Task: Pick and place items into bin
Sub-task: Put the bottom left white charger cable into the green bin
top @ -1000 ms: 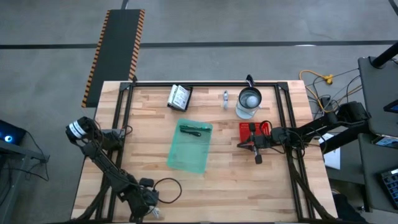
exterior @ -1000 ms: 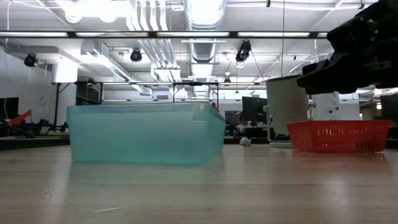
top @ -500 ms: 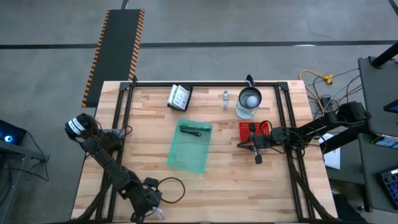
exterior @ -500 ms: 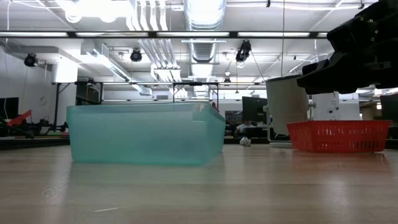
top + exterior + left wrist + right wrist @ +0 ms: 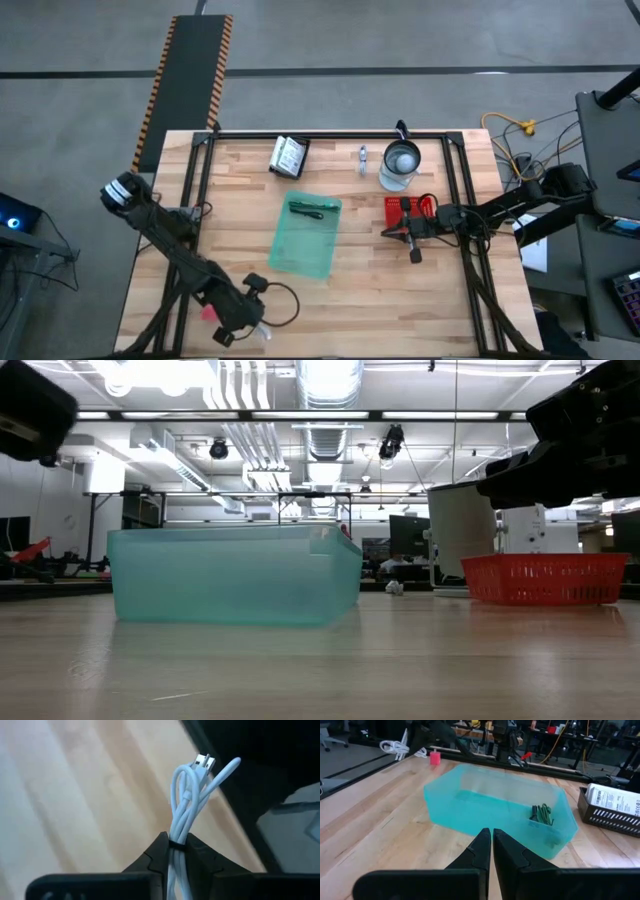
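My left gripper (image 5: 245, 325) is near the table's near edge, left of centre, shut on the white coiled cable (image 5: 186, 795). A pink bit (image 5: 208, 312) lies on the wood just left of it. The teal bin (image 5: 305, 235) stands mid-table with a dark green item (image 5: 542, 814) at its far end. White packets sit in a black tray (image 5: 288, 155) at the far edge, with a silver piece (image 5: 362, 157) to their right. My right gripper (image 5: 491, 837) waits shut to the right of the bin, beside the red basket (image 5: 410, 210). My left gripper pinches the bunched strands of the cable (image 5: 177, 851) between its two fingers, at a dark band around the bundle. The loops and the plug (image 5: 202, 761) stick out beyond the fingertips. The bundle stands off the wood below it.
A grey jug with an open top (image 5: 400, 165) stands at the far right, behind the red basket. Dark frame rails run along the table's left, right and far sides. Open wood lies between my left gripper and the bin.
My left gripper has risen with the cable, rolled about its own axis, and shifted a little toward the table's right and far side. The pink bit now shows uncovered beside it. In the low view the left arm has come in at the upper left.
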Controlling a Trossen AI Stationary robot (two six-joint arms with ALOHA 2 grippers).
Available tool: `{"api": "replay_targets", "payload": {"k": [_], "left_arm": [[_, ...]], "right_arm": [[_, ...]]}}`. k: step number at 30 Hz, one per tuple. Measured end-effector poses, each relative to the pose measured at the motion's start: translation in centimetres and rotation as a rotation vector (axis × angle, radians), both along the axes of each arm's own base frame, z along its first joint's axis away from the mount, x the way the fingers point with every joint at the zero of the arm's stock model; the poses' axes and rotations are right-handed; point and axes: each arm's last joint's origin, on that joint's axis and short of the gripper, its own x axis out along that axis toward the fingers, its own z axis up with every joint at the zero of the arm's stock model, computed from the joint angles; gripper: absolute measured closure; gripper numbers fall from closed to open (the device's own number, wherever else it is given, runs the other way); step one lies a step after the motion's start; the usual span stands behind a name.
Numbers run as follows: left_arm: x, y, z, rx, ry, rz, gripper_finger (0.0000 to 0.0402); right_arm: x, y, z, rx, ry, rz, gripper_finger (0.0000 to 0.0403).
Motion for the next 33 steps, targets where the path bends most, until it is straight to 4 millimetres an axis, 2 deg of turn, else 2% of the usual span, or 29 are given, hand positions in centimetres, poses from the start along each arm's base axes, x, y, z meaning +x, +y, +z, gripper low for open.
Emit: {"api": "replay_targets", "payload": {"k": [10,18,25,33], "left_arm": [[1.5,2.2,0.1,0.068,0.003,0.006,0.0380],[2.7,3.7,1.7,0.105,-0.018,-0.011,0.0380],[4.7,5.4,3.0,0.200,-0.139,-0.093,0.0380],[7.3,8.0,4.1,0.414,-0.376,-0.140,0.0380]], "right_arm": [[0.0,0.0,0.0,-0.021,-0.003,0.004,0.0394],[0.0,0.0,0.1,-0.027,-0.009,0.005,0.0394],[0.0,0.0,0.1,-0.044,-0.010,0.009,0.0394],[0.0,0.0,0.1,-0.044,-0.011,0.009,0.0394]]}}
